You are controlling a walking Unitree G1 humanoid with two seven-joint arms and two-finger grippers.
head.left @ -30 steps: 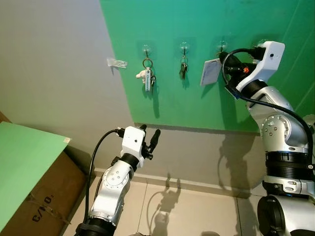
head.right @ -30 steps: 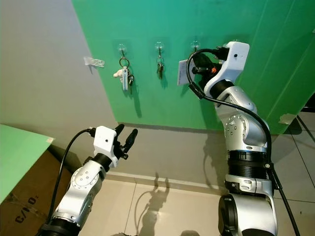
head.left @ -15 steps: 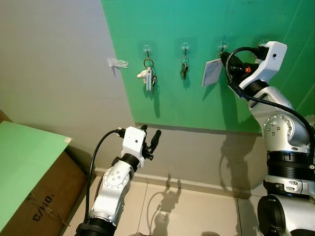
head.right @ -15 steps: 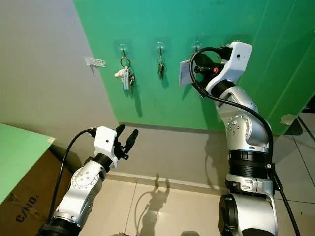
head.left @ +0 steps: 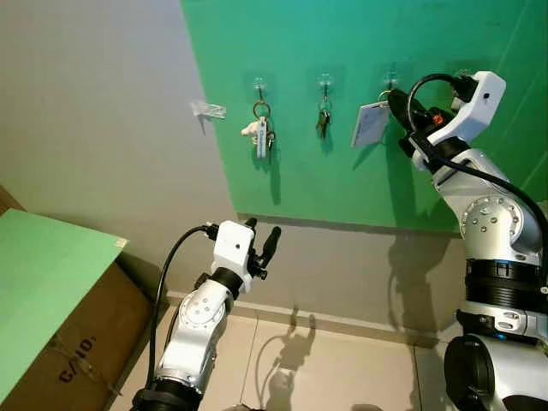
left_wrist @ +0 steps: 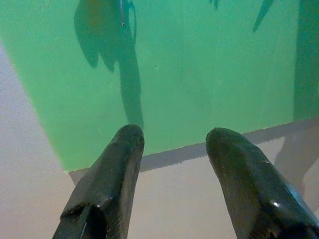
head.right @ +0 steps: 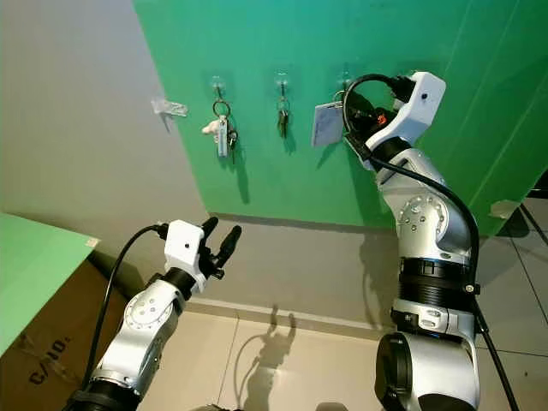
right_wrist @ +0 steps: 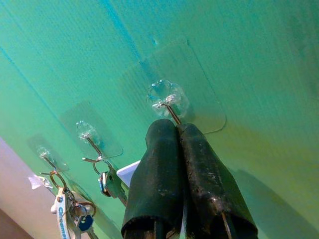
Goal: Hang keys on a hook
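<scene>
Reaching up to the green wall (head.left: 342,171), the right gripper (right_wrist: 175,130) is working at the nearest clear adhesive hook (right_wrist: 167,99), whose thin wire prong is sitting right at the tips of the two long black fingers. Those fingers are pressed together, and I cannot tell whether anything thin is pinched between them. The white rectangular key tag (head.left: 370,124) is hanging just beside and below the fingertips in the head view, under the third hook along, so the keys seem to be at or already on a hook; whether the ring is truly seated is hidden by the fingers. To finish well, I would say the gripper should be keeping the ring low on the prong, easing off gently without dragging it back over the upturned tip, and not pushing on the plastic pad. Two other key bunches (head.left: 261,135) are hanging on hooks further along. The left gripper (head.left: 259,242) is idling low, fingers spread apart.
</scene>
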